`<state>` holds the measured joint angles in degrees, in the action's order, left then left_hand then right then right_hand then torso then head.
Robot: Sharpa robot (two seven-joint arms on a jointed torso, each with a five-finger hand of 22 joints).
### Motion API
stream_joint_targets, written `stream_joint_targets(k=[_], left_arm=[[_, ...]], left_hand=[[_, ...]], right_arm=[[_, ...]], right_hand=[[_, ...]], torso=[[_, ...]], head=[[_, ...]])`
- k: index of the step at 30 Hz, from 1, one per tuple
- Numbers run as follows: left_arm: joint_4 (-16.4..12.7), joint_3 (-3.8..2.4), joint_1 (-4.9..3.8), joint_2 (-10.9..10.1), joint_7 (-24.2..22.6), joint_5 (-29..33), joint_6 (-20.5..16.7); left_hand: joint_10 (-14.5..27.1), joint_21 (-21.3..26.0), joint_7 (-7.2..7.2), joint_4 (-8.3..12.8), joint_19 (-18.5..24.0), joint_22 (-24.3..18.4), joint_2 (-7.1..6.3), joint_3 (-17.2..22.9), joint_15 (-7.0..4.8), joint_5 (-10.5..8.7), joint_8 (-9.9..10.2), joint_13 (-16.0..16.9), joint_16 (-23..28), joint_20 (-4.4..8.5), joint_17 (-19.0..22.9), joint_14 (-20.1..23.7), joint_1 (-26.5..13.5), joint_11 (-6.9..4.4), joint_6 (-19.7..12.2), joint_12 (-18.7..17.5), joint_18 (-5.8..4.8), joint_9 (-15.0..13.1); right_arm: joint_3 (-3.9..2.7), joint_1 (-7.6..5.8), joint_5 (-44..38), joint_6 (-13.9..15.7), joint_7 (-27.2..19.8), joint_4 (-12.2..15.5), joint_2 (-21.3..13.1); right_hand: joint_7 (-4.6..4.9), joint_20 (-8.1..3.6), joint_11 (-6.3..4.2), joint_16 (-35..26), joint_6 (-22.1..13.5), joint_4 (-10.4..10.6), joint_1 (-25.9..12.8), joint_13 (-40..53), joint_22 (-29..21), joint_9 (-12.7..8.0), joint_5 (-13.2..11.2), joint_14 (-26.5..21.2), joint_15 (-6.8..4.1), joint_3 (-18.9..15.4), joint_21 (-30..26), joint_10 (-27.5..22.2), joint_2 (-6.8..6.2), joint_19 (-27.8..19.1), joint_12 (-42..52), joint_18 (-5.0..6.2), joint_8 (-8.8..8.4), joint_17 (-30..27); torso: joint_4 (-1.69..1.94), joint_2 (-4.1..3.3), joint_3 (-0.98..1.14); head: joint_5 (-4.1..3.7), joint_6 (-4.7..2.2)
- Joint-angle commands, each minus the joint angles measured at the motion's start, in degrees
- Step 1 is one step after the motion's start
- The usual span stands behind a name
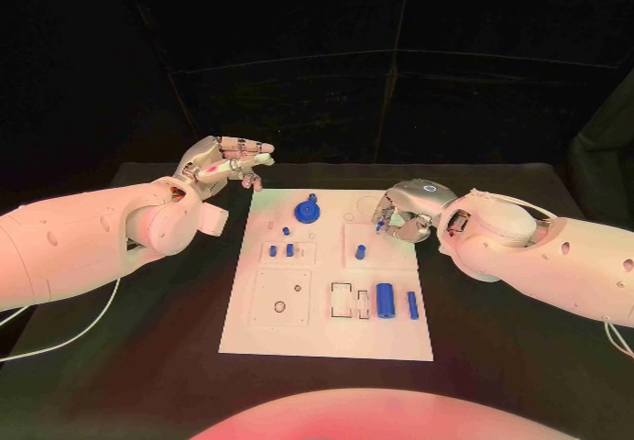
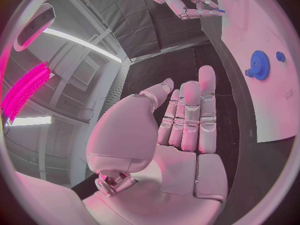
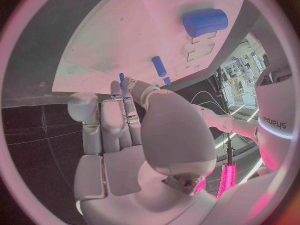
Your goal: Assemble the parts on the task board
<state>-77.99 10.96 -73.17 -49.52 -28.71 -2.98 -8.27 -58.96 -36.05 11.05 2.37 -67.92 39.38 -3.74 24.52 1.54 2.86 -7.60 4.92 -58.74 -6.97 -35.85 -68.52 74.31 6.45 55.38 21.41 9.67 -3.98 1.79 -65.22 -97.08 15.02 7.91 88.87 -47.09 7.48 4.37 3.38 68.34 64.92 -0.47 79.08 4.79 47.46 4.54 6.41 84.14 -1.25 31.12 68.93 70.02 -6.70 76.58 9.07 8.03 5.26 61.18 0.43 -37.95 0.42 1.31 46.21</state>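
Right hand (image 1: 407, 213) fingers are pinching a small blue peg (image 3: 122, 78) over our task board (image 1: 331, 321); left hand (image 1: 224, 167) is hovering released, fingers extended.

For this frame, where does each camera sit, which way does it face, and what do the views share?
Head view: above, looking down at the task board; both arms reach in, left hand, right hand.
Left wrist view: behind the left hand's flat, empty palm, facing the board's blue gear.
Right wrist view: behind the right hand, which pinches a small blue pin; board beyond.
Shared: gear in head and left wrist views.
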Motion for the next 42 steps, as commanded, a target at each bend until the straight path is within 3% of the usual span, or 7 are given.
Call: stream_joint_targets(k=[1, 9, 19, 26, 34, 36, 42], left_arm=[[0.0, -0.05, -0.08, -0.13, -0.08, 0.38, -0.48], [-0.03, -0.05, -0.08, 0.01, -0.3, 0.38, -0.65], [-0.11, -0.06, -0.09, 0.54, -0.1, 0.38, -0.27], [-0.53, -0.08, -0.13, 0.79, -0.16, 0.38, -0.08], [-0.73, -0.09, -0.2, 1.05, -0.03, 0.38, 0.04], [-0.7, -0.09, -0.21, 1.07, 0.03, 0.38, 0.04], [-0.59, -0.09, -0.21, 1.27, 0.18, 0.38, 0.17]], left_hand=[[0.42, 0.36, 0.02, -0.05, -0.33, -0.08, 0.47, 0.36, 0.04, 0.08, -0.2, 0.03, -0.33, -0.26, -0.06, -0.32, -0.01, 0.07, -0.2, 0.4, 0.81, 0.09], [0.44, 0.37, 0.02, -0.05, -0.36, -0.09, 0.52, 0.4, 0.04, 0.09, -0.22, 0.04, -0.37, -0.26, -0.06, -0.34, 0.0, 0.07, -0.21, 0.44, 0.81, 0.09], [0.48, 0.37, 0.04, -0.06, -0.39, -0.11, 0.53, 0.41, 0.05, 0.08, -0.23, 0.04, -0.46, -0.26, -0.14, -0.4, -0.03, 0.09, -0.24, 0.48, 0.81, 0.09], [0.64, 0.42, 0.1, -0.14, -0.47, -0.17, 0.33, 0.25, 0.1, 0.06, -0.24, 0.04, -0.51, -0.29, 0.03, -0.39, -0.33, 0.16, -0.38, 0.6, 0.79, 0.1], [0.69, 0.44, 0.11, -0.14, -0.49, -0.19, 0.26, 0.21, 0.12, 0.07, -0.25, 0.04, -0.48, -0.3, 0.16, -0.35, -0.39, 0.17, -0.42, 0.64, 0.79, 0.11], [0.69, 0.44, 0.11, -0.14, -0.49, -0.19, 0.26, 0.21, 0.12, 0.07, -0.25, 0.04, -0.48, -0.3, 0.16, -0.35, -0.39, 0.17, -0.42, 0.64, 0.79, 0.11], [0.72, 0.46, 0.11, -0.14, -0.49, -0.2, 0.24, 0.2, 0.13, 0.07, -0.26, 0.04, -0.39, -0.31, 0.35, -0.27, -0.42, 0.17, -0.44, 0.68, 0.79, 0.11]], right_arm=[[-0.07, -0.11, 1.5, 3.68, -0.82, 2.08, -0.72], [-0.1, -0.11, 3.92, 4.05, -1.42, 6.18, 0.37], [-0.02, 0.18, 5.4, 1.67, -2.67, 5.22, 6.71], [0.01, 2.98, 4.88, -1.82, -2.2, 4.18, 10.48], [0.02, 5.01, 3.45, -4.4, -1.26, 2.65, 13.05], [0.04, 5.24, 3.07, -4.75, -1.04, 2.17, 13.54], [1.01, 5.53, 2.15, -4.94, -0.94, 1.41, 14.64]], right_hand=[[0.21, -0.08, 0.06, -0.14, 0.28, -0.1, -0.56, -0.1, 0.14, 0.03, 0.41, 1.27, -0.24, 0.57, 0.3, 0.49, -0.2, 0.27, -0.26, -0.84, -0.38, 0.07], [0.23, -0.09, 0.07, -0.15, 0.31, -0.19, -0.62, -0.14, 0.21, 0.03, 0.57, 1.26, -0.24, 0.73, 0.36, 0.52, -0.25, 0.27, -0.3, -0.85, -0.42, 0.02], [0.26, -0.1, 0.09, -0.15, 0.34, -0.28, -0.68, -0.19, 0.35, 0.02, 0.77, 1.25, -0.23, 0.96, 0.46, 0.53, -0.17, 0.29, -0.36, -0.87, -0.46, -0.02], [0.33, -0.09, 0.15, -0.11, 0.25, -0.39, -0.82, -0.24, 0.62, -0.01, 0.86, 1.26, -0.2, 1.03, 0.64, 0.48, -0.25, 0.36, -0.44, -0.91, -0.56, -0.02], [0.34, -0.09, 0.16, -0.04, 0.23, -0.41, -0.85, -0.25, 0.71, -0.02, 0.88, 1.27, -0.19, 1.04, 0.69, 0.47, -0.25, 0.38, -0.46, -0.93, -0.58, 0.06], [0.34, -0.09, 0.16, -0.03, 0.23, -0.41, -0.85, -0.25, 0.71, -0.02, 0.88, 1.27, -0.19, 1.05, 0.7, 0.47, -0.24, 0.38, -0.46, -0.93, -0.58, 0.07], [0.35, -0.09, 0.16, 0.0, 0.23, -0.42, -0.86, -0.25, 0.72, -0.02, 0.89, 1.28, -0.19, 1.05, 0.71, 0.47, -0.23, 0.39, -0.47, -0.93, -0.59, 0.1]], torso=[[0.02, -0.07, -0.02], [0.12, -0.09, -0.05], [0.2, -0.09, -0.16], [0.04, -0.22, -0.08], [0.28, -0.15, -0.16], [0.1, -0.12, -0.06], [0.12, -0.15, -0.04]], head=[[0.35, 0.15], [0.83, 0.53], [2.67, 1.4], [4.53, 2.11], [5.02, 2.61], [5.54, 2.73], [5.74, 2.94]])
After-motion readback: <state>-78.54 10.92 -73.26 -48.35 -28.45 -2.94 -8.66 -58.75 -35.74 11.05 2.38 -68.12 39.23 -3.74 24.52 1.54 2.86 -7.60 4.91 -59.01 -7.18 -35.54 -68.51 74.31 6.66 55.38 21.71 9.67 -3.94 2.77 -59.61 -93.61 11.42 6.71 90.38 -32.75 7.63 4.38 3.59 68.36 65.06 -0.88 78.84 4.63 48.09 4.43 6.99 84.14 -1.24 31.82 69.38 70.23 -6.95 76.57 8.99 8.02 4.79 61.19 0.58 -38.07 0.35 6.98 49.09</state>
